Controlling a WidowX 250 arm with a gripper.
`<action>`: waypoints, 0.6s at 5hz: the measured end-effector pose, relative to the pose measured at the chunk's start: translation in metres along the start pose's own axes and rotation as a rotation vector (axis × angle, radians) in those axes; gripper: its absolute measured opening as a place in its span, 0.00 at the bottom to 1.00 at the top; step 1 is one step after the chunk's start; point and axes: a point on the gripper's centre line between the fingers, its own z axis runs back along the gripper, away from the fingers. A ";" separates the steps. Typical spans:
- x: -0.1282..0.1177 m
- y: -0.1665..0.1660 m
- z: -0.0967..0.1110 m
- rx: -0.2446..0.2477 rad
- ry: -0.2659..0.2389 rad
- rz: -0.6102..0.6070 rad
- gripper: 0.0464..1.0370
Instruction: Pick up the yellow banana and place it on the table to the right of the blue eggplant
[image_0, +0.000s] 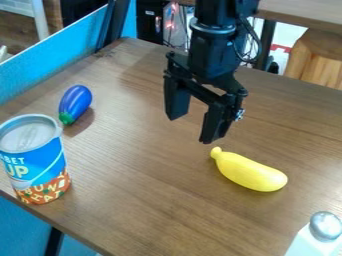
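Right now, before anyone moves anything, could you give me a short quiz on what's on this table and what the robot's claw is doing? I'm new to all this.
1. True or false: the black gripper is open, with nothing held between its fingers.
2. Fill in the missing colour: the blue eggplant-shaped toy has a ____ cap at its end.
3. Multiple choice: which of these lies nearest to the gripper?
A) the soup can
B) the yellow banana-shaped toy
C) the shaker with the metal top

Key: 1 true; 2 green; 3 B
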 end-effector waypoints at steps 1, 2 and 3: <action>-0.001 -0.001 -0.008 -0.003 0.031 -0.014 0.96; 0.001 -0.004 -0.009 -0.023 0.068 -0.238 0.96; 0.008 -0.017 -0.018 0.014 0.126 -0.497 0.96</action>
